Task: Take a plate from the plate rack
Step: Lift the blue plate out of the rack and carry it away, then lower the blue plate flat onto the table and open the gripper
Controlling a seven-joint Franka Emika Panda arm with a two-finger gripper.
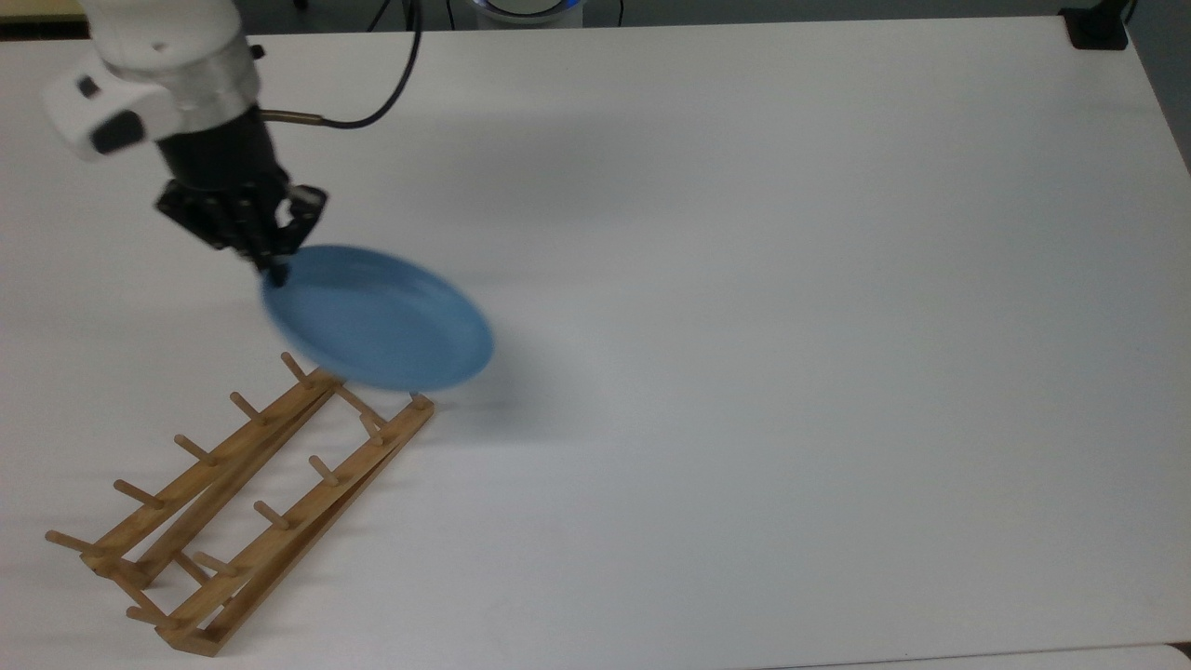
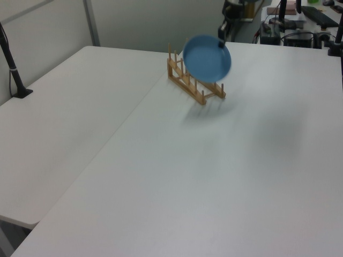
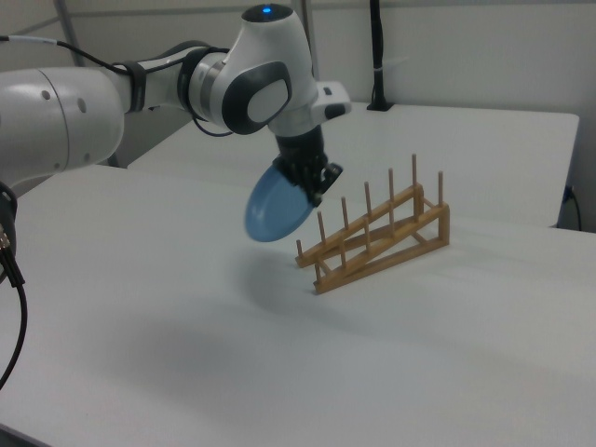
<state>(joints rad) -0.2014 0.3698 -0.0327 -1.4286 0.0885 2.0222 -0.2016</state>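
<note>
The light-blue plate [image 1: 380, 318] hangs tilted in the air, clear of the wooden plate rack [image 1: 244, 488]. My gripper [image 1: 275, 272] is shut on the plate's rim at its upper left edge in the top view. In the left view the plate [image 2: 207, 58] floats in front of the rack [image 2: 194, 82], with the gripper [image 2: 221, 45] at its upper right rim. In the right view the plate [image 3: 275, 210] hangs to the left of the rack [image 3: 376, 239], under the gripper [image 3: 314, 195]. The rack stands with nothing between its pegs.
The white table [image 1: 763, 326] spreads wide to the top view's right. A black clamp base [image 1: 1096, 28] sits at the table's far right corner. In the left view a black post [image 2: 12, 64] stands at the left edge, and a seam [image 2: 126, 115] joins two tabletops.
</note>
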